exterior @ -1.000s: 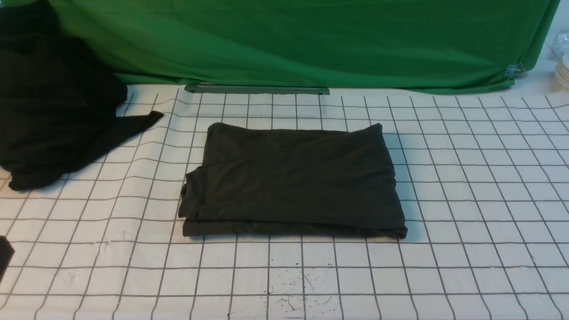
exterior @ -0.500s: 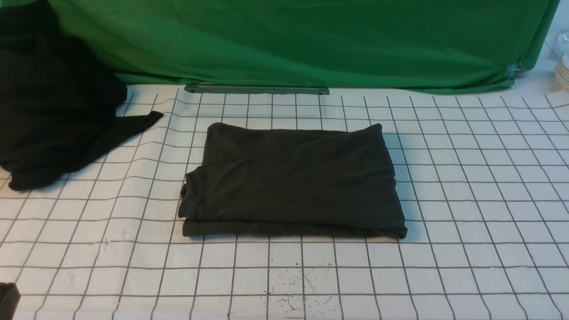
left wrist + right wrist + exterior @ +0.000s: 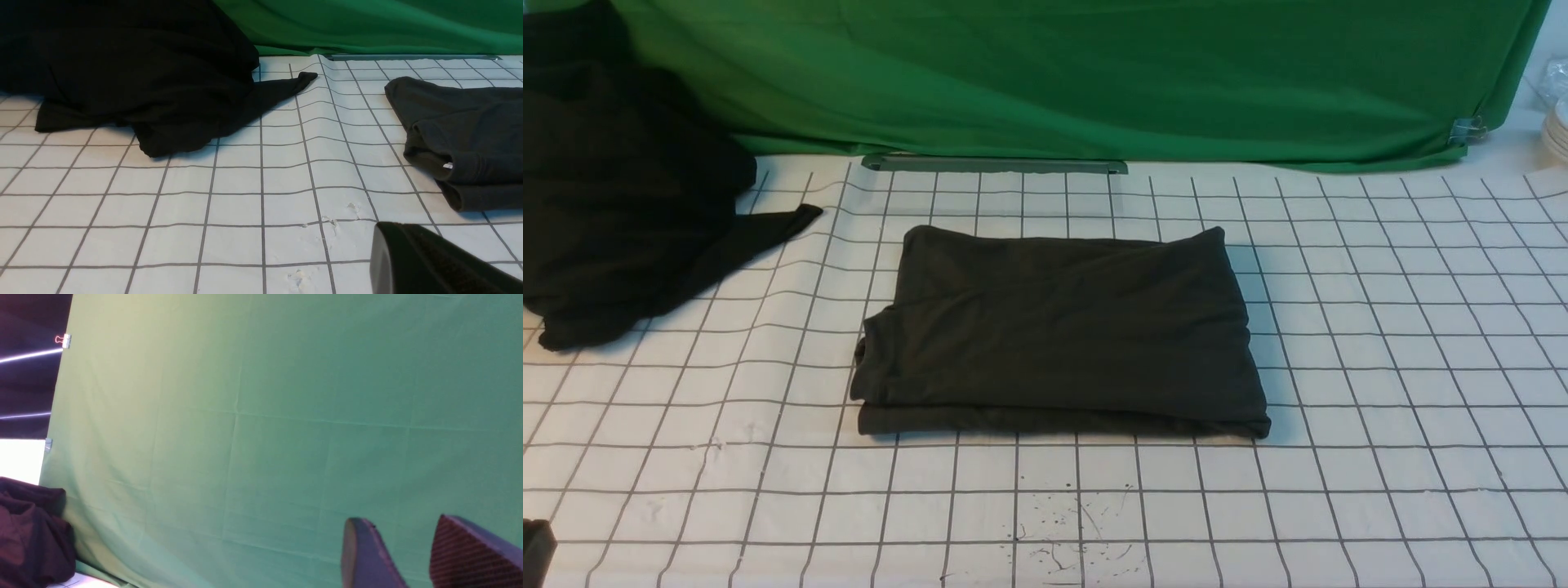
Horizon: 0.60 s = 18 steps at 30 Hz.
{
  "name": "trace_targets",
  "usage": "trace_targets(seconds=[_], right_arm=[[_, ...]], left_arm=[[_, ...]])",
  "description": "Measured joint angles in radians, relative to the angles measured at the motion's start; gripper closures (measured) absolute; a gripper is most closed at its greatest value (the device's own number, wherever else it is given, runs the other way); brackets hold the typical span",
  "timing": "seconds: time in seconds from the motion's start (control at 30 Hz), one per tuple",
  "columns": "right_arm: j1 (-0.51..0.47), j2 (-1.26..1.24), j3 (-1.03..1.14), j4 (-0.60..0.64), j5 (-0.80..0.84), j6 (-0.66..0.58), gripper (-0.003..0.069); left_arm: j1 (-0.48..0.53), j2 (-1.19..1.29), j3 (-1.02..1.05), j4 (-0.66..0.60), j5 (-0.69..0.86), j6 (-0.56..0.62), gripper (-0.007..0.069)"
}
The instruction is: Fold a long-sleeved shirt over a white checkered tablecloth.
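Observation:
The long-sleeved shirt [image 3: 1058, 327] lies folded into a dark charcoal rectangle in the middle of the white checkered tablecloth [image 3: 1380, 367]. Its print is hidden inside the fold. In the left wrist view the shirt [image 3: 461, 122] shows its stacked left edge and a small neck label [image 3: 448, 165]. My left gripper [image 3: 382, 228] hovers low over the cloth, left of and nearer than the shirt. It is shut and holds nothing. Only its tip [image 3: 535, 547] shows in the front view's bottom-left corner. My right gripper [image 3: 398, 531] is raised and points at the green backdrop. It is open and empty, and out of the front view.
A black shapeless heap of cloth [image 3: 613, 204] sits at the far left, one corner trailing toward the shirt. The green backdrop [image 3: 1094, 73] hangs along the far edge above a grey bar [image 3: 996, 164]. White plates [image 3: 1556, 131] stand at the far right.
My left gripper has dropped lower and back into the front view's bottom-left corner. The folded shirt has not moved.

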Motion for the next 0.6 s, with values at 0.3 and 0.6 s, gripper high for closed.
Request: trace_targets(seconds=[0.3, 0.6], right_arm=[[-0.160, -0.085, 0.066, 0.000, 0.275, -0.082, 0.0419], [-0.438, -0.236, 0.377, -0.001, 0.365, -0.091, 0.0419]], left_arm=[[0.002, -0.002, 0.000, 0.001, -0.001, 0.000, 0.0622], [0.002, -0.003, 0.000, 0.001, -0.002, 0.001, 0.0622]])
